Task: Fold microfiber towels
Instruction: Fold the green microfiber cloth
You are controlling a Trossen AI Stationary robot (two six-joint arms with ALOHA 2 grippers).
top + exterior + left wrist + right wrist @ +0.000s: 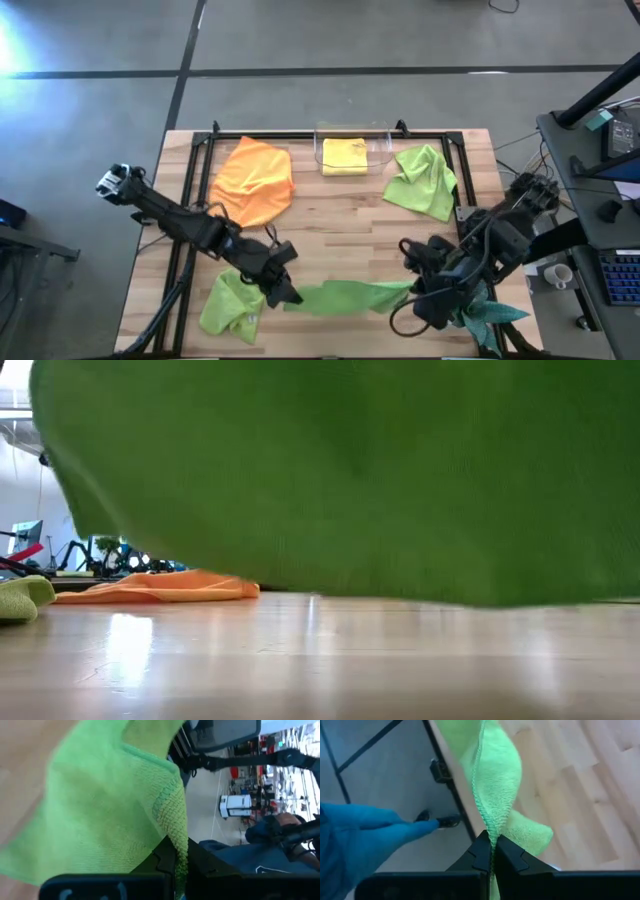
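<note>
High view: a lime green towel (345,297) is stretched taut between the two grippers near the front edge of the worktop (340,235), its long axis running along that edge from the left side toward the right. The left gripper (287,296) pinches its left end and the right gripper (416,290) its right end. A second lime green towel (230,305) lies crumpled by the front left corner, and a third (424,181) lies near the back right corner. The orange towel (255,180) is spread toward the back left, and the yellow towel (345,156) sits folded inside the clear bin (380,140) at the back edge.

Low view: the stretched towel (340,475) hangs close before the lens, its lower edge clear of the worktop (320,660). Under it the orange towel (165,587) shows flat in the distance, and a bit of another green towel (22,597) at the side. Neither gripper shows here.

Left wrist view: the left gripper (175,865) has its fingers (162,862) clamped together on a hemmed edge of the held towel (110,815), which fans out away from them.

Right wrist view: the right gripper (491,856) is closed tight on a twisted, ropelike end of the towel (495,775), which runs out over the worktop (590,795). Something blue shows beyond the table's edge.
</note>
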